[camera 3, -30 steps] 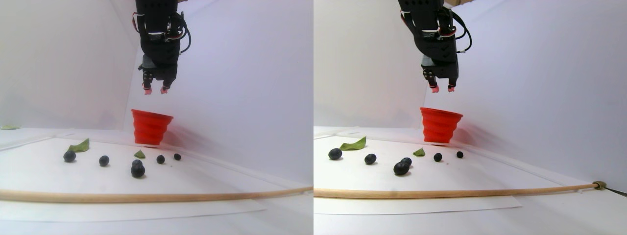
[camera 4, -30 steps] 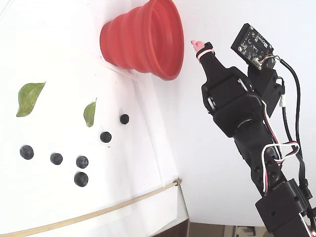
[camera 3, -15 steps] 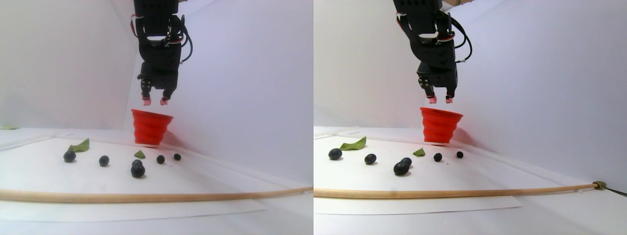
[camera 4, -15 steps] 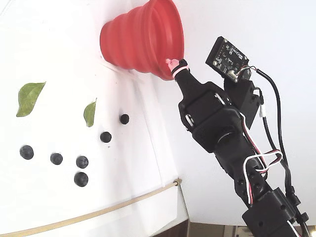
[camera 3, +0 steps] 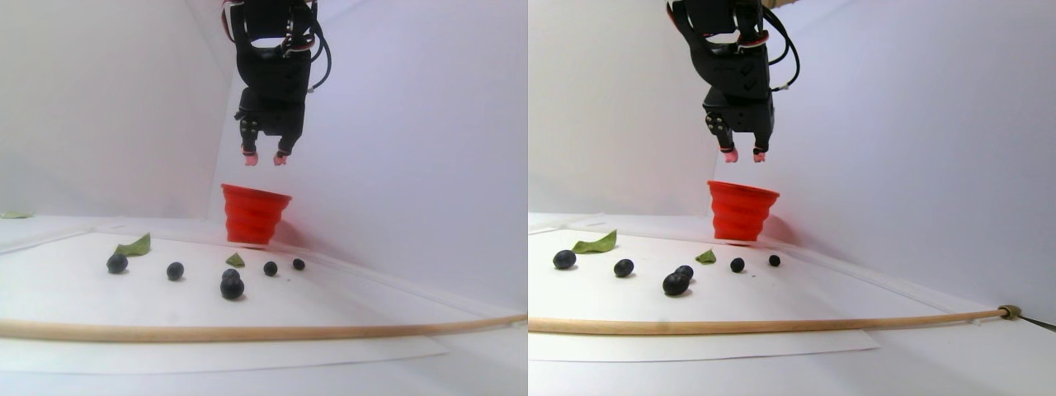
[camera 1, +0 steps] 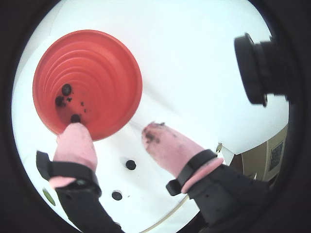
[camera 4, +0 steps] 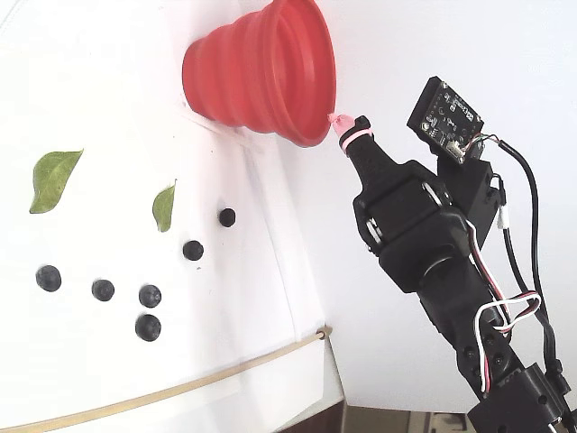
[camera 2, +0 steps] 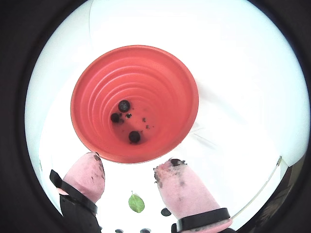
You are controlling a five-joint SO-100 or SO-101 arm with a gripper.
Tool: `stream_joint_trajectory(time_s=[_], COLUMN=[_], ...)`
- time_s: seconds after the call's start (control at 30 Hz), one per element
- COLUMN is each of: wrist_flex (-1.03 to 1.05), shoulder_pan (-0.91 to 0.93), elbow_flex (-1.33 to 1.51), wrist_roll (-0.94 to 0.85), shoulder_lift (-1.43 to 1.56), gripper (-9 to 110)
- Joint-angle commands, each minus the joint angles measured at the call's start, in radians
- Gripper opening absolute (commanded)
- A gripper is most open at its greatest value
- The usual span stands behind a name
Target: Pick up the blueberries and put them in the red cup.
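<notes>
The red cup [camera 2: 160, 87] stands upright on the white sheet, ribbed and wide-rimmed; it also shows in a wrist view [camera 1: 107, 63], the stereo pair view [camera 3: 254, 214] and the fixed view [camera 4: 252, 72]. Three blueberries [camera 2: 124, 105] lie in its bottom. Several more blueberries [camera 3: 175, 271] lie loose on the sheet in front of the cup, also in the fixed view [camera 4: 103, 290]. My gripper [camera 2: 130, 165] hangs above the cup's rim, open and empty, its pink fingertips [camera 1: 155, 136] stained dark. It also shows in the stereo pair view [camera 3: 264, 157] and the fixed view [camera 4: 343, 122].
Two green leaves [camera 4: 52, 178] [camera 4: 164, 206] lie among the loose berries; one shows below my fingers [camera 2: 136, 203]. A thin wooden stick [camera 3: 247, 332] runs along the sheet's front edge. White walls stand close behind the cup. A black camera [camera 1: 257, 68] sticks out beside the wrist.
</notes>
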Motion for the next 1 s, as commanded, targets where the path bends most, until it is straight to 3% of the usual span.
stream_joint_trajectory(time_s=[0.0, 0.97], wrist_flex=[0.0, 0.012], shoulder_pan=[0.04, 0.08], elbow_flex=[-0.003, 0.15], wrist_roll=[0.008, 0.054], shoulder_lift=[0.166, 0.209], gripper=[20, 20])
